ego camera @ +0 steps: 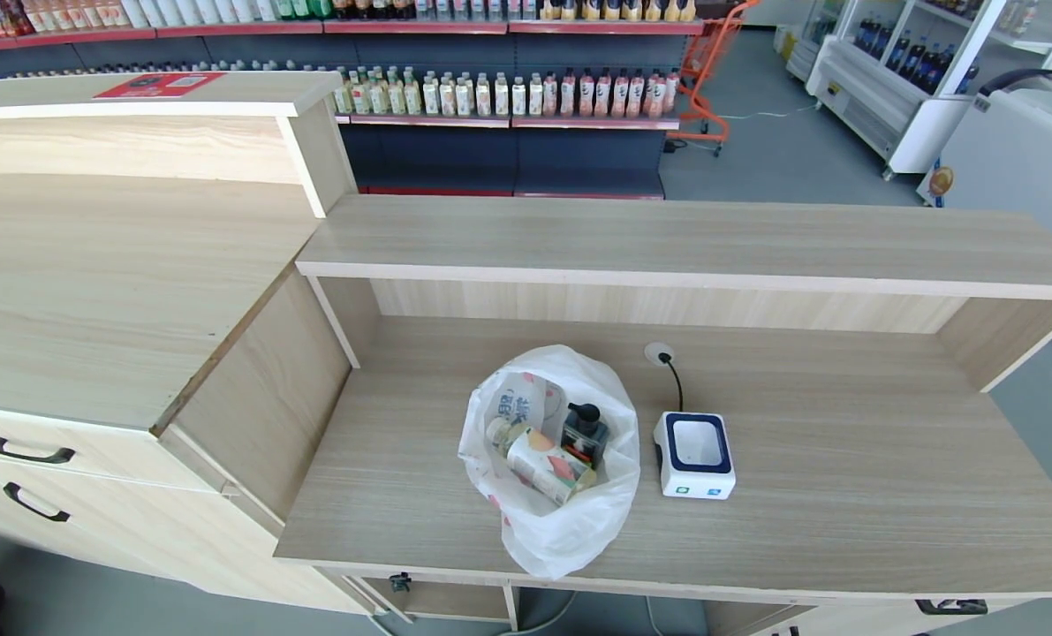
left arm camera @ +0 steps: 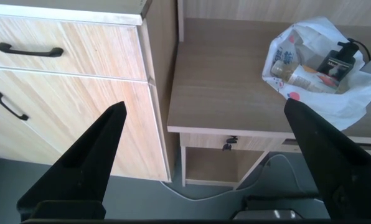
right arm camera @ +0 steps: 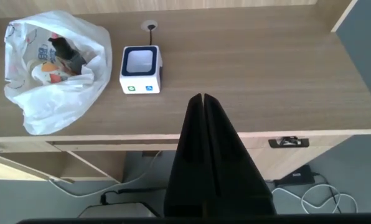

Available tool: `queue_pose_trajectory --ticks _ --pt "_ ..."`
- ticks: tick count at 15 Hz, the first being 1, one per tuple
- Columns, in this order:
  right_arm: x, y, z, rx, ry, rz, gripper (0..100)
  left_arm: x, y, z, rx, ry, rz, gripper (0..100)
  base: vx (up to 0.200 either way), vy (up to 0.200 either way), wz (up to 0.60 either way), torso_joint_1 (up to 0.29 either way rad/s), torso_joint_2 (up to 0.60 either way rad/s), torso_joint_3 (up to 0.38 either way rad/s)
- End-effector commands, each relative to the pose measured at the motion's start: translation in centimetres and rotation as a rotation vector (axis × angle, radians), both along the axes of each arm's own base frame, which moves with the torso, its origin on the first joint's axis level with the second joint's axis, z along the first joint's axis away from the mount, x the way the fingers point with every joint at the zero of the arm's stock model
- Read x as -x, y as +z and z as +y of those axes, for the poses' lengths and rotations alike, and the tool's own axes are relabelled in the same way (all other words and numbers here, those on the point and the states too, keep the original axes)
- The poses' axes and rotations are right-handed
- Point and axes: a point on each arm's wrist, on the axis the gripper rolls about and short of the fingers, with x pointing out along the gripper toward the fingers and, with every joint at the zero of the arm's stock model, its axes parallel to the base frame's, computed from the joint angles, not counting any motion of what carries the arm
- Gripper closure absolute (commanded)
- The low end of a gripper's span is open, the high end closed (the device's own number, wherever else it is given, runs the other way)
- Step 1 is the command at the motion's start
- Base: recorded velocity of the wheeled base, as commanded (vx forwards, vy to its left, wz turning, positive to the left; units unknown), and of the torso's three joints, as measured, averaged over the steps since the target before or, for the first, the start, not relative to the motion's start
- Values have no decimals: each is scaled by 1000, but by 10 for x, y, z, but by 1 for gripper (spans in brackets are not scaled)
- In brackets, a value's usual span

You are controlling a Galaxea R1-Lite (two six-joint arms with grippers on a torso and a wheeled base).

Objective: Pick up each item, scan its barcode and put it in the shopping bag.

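A white plastic shopping bag [ego camera: 550,459] lies open on the wooden counter [ego camera: 843,503]. Inside it are a dark pump bottle [ego camera: 584,433], a carton with a fruit picture [ego camera: 548,466] and other packs. Right of the bag stands the white barcode scanner [ego camera: 695,454] with a dark-framed window, its cable running to a hole in the counter. My left gripper [left arm camera: 204,155] hangs open below and in front of the counter's left end, the shopping bag [left arm camera: 316,65] farther off. My right gripper [right arm camera: 202,134] is shut, held before the counter's front edge, off from the scanner [right arm camera: 140,70] and the shopping bag [right arm camera: 51,68].
A raised shelf [ego camera: 693,243] runs along the back of the counter. A taller cabinet with drawers [ego camera: 75,327] stands on the left. Store shelves with bottles [ego camera: 508,93] and fridges [ego camera: 914,71] are behind. A drawer latch [right arm camera: 287,142] sits under the counter edge.
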Motion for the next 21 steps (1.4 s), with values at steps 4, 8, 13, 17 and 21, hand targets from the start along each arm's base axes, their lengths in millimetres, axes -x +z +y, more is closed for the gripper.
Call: queue_pose_trajectory --ticks 4,8,13,17,21 --pt "0 0 0 0 0 7 100 0 0 0 -3 1 -1 0 0 -200 0 4 0 4" --pt "0 0 0 2 0 7 100 0 0 0 -3 1 -1 0 0 -200 0 10 5 -1" --pt "0 0 0 0 0 7 100 0 0 0 4 1 0 0 0 -120 0 1 2 0" --pt "0 0 0 2 0 7 100 0 0 0 -2 0 1 0 150 0 0 1 4 3" --pt "0 0 0 2 0 5 100 0 0 0 0 0 -1 0 200 0 0 -4 -5 -1"
